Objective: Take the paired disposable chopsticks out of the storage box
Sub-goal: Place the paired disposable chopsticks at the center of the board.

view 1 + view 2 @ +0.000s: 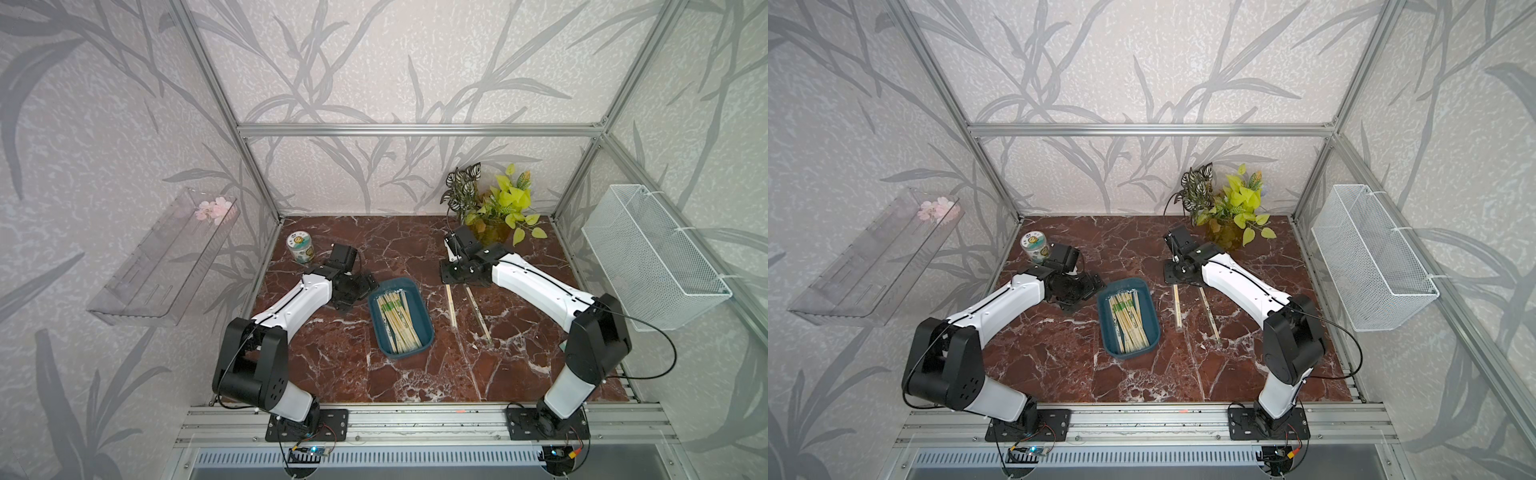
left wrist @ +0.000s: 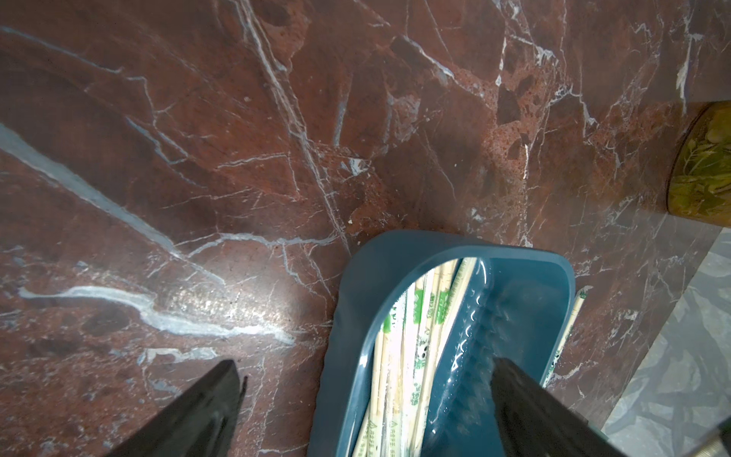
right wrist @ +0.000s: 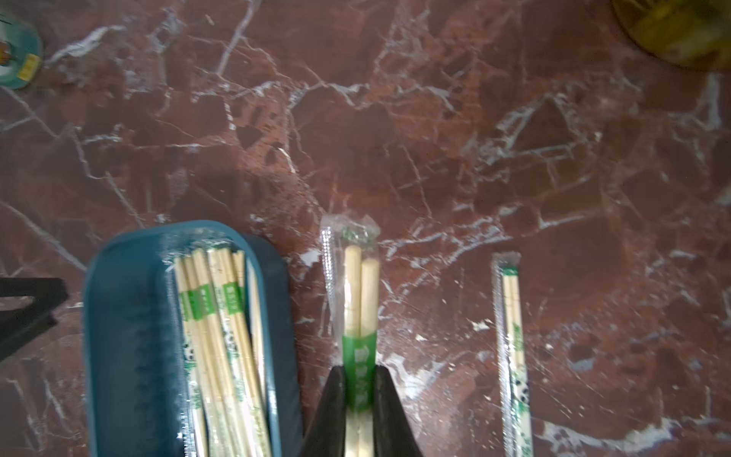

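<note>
The storage box (image 1: 424,330) is a dark teal tray at the middle of the marble table, seen in both top views, with several paired disposable chopsticks (image 1: 397,318) lying in it. My right gripper (image 3: 360,380) is shut on the green band of one wrapped pair (image 3: 360,292), just right of the box (image 3: 126,316) and well above the marble. Another wrapped pair (image 3: 514,348) lies on the table further right. My left gripper (image 2: 366,395) stands open at the box's far left corner. One of its fingers (image 2: 205,407) is outside the box wall (image 2: 356,296) and the other is over the inside.
A round tin (image 1: 300,247) stands at the back left and a potted plant (image 1: 494,208) at the back right. A white wire basket (image 1: 652,253) hangs on the right wall. A clear shelf (image 1: 166,257) is fixed to the left wall.
</note>
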Action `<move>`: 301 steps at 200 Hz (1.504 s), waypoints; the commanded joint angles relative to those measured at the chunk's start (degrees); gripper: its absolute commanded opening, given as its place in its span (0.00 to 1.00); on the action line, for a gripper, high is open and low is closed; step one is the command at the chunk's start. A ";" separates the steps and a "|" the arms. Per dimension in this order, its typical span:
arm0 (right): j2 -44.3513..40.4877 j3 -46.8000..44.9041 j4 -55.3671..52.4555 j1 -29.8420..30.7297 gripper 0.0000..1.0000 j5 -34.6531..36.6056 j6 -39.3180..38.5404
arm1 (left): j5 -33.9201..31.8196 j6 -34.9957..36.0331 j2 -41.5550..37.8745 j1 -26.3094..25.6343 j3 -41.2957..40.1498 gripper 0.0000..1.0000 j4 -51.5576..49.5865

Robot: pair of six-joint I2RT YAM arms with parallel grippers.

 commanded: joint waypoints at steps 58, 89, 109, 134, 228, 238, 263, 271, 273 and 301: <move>-1.01 -11.26 3.13 -1.78 0.08 4.83 -5.58 | -1.99 -2.00 -2.06 -2.78 -0.72 0.99 0.67; 2.50 -11.89 3.12 -1.86 0.08 6.24 -6.61 | -2.21 -2.40 -2.02 -3.40 -0.73 0.99 0.95; 4.54 -11.49 3.09 -1.78 0.09 6.68 -7.12 | -2.29 -2.57 -1.82 -3.56 -0.73 0.99 1.05; 7.51 -10.14 2.21 -1.84 0.09 7.82 -6.95 | -2.33 -2.61 -1.70 -3.58 -0.64 0.99 1.04; 12.90 -5.70 0.30 -2.14 0.22 10.34 -7.38 | -2.17 -2.05 -0.94 -3.65 0.45 0.99 0.02; 12.73 -5.66 0.28 -2.22 0.27 10.40 -7.28 | -2.12 -1.95 -0.86 -3.63 0.58 0.99 -0.08; 11.94 -5.14 -0.46 -2.36 0.31 10.45 -7.10 | -1.92 -1.65 -0.32 -3.62 1.09 0.99 -0.19; 11.48 -4.89 -0.69 -2.37 0.32 10.19 -6.85 | -1.91 -1.61 -0.21 -3.61 1.15 0.99 -0.16; 11.23 -4.89 -0.71 -2.37 0.32 10.17 -6.82 | -1.94 -1.61 -0.21 -3.63 1.28 0.99 -0.14; 8.10 -4.33 -1.51 -2.33 0.33 7.39 -5.21 | -1.68 -1.50 0.53 -3.64 1.64 0.99 -0.03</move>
